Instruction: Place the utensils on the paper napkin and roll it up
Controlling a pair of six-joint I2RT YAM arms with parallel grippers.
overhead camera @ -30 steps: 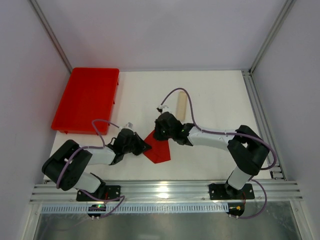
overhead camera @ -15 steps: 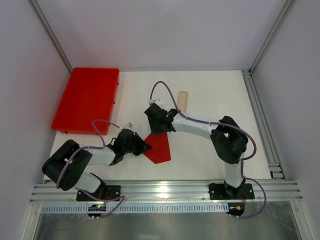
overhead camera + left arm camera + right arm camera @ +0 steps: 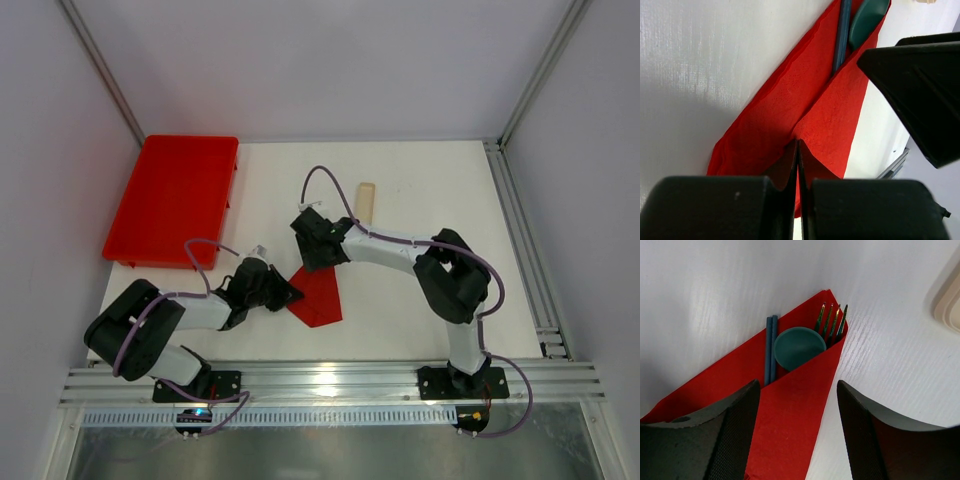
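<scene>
**Folded, pinched at one edge**

The bright-red square paper napkin [image 3: 318, 297] lies folded on the white tabletop [image 3: 430, 190], lower centre of the overhead view, slender teal-green utensils [image 3: 796, 346] poking from its fold. The left end effector [image 3: 798, 150] is closed tight on a napkin crease; the right end effector [image 3: 796, 385] hovers spread wide, empty.

The left arm [image 3: 205, 312] and right arm [image 3: 395, 252] are built of white tubular links joined by bulky, rounded black joints [image 3: 135, 335], each standing on a black base plate [image 3: 225, 383]. A thin purple cable [image 3: 322, 169] loops along each arm from joint to joint. The fingers [image 3: 725, 440] are matte black, broad and blunt, their inner faces finely grained.
</scene>
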